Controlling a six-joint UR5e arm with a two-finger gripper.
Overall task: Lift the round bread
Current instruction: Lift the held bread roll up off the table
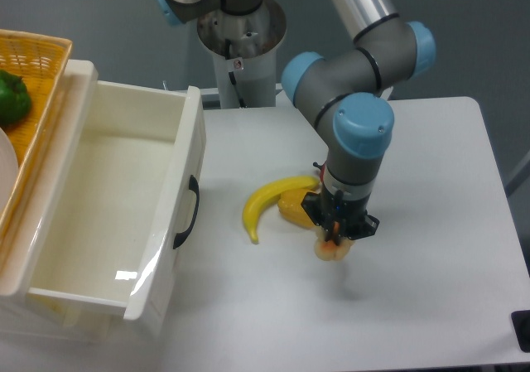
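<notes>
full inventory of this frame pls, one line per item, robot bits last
round bread: 1, orange-tan over cream, at the gripper's tip, mostly hidden by it
banana: 1, yellow, table centre, left of the gripper
pepper-shaped item: 1, yellow-orange, against the banana's inner curve, partly behind the gripper
white bin: 1, white with a black handle, open, at the table's left side
wicker basket: 1, yellow, far left behind the bin
green item: 1, green, inside the basket
table: 1, white
arm: 1, grey with blue joint caps, reaching down from the top
gripper: 1, black, pointing down, shut on the round bread
</notes>
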